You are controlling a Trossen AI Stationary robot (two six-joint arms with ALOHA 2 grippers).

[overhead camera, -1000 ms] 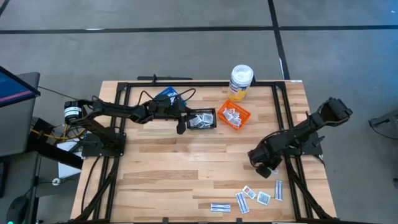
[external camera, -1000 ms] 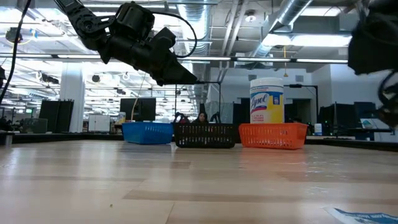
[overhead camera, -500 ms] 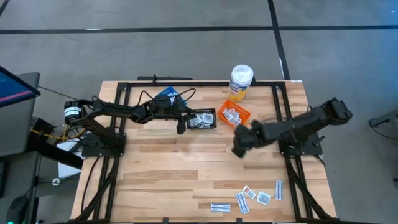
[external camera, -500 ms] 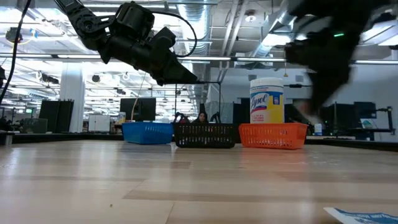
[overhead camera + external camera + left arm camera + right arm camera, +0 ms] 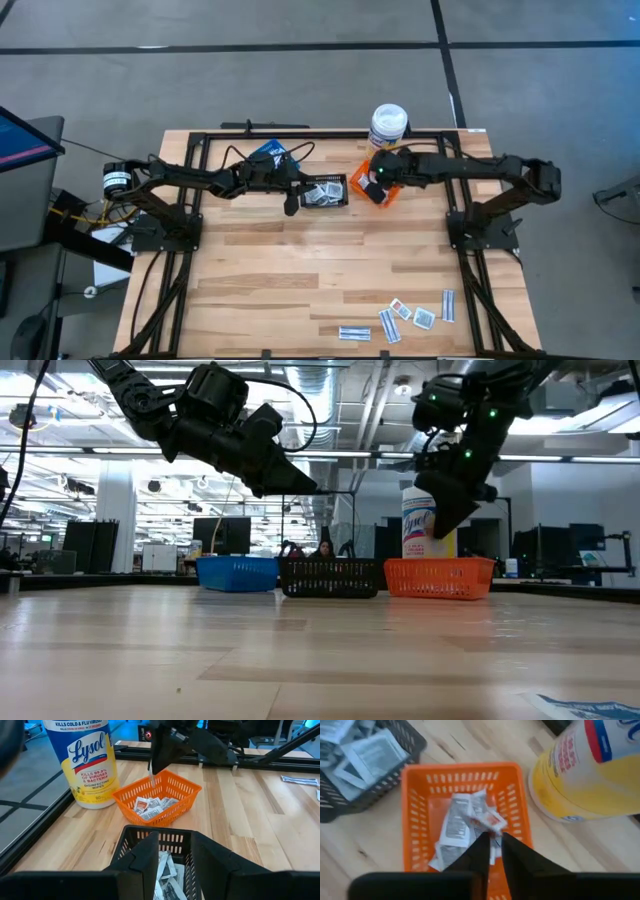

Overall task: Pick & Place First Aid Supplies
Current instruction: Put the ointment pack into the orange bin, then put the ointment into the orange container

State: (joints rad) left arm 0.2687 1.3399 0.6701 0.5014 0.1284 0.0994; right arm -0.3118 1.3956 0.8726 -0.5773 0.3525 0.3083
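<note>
While the right gripper [image 5: 376, 187] hangs over the orange basket [image 5: 186, 787], note first what you can read: the tall white canister [image 5: 86, 760] with the yellow label says "Lysol" in blue script, then "KILLS COLD & FLU VIRUS", "KILLS 99.9% OF VIRUSES & BACTERIA" and "DISINFECTING WIPES". It stands upright at the far edge of the table, just beside the orange basket. That basket is plastic lattice, rectangular, and holds a small heap of flat white packets [image 5: 465, 822], some with red or dark print too small to read. Next to it you see the black basket [image 5: 405, 740], the same lattice make, with paler packets [image 5: 370, 752] lying flat inside; a blue basket [image 5: 238, 572] stands on its other side. The table [image 5: 300, 270] is light wood in planks, framed by dark rails. Record the right gripper as poised directly above the orange basket's heap, clear of its rim. In the left wrist view a thin pale sliver [image 5: 151, 776] hangs straight down from its tip, edge-on; you cannot tell whether it is pinched or loose, nor whether that pincer is parted. The left gripper [image 5: 175, 837] hovers above the table at the black basket's end, spread apart, holding nothing and touching nothing. More first aid supplies [image 5: 410, 315], narrow strips and small squares, lie loose on the bare wood at the near edge, well apart from the baskets.
</note>
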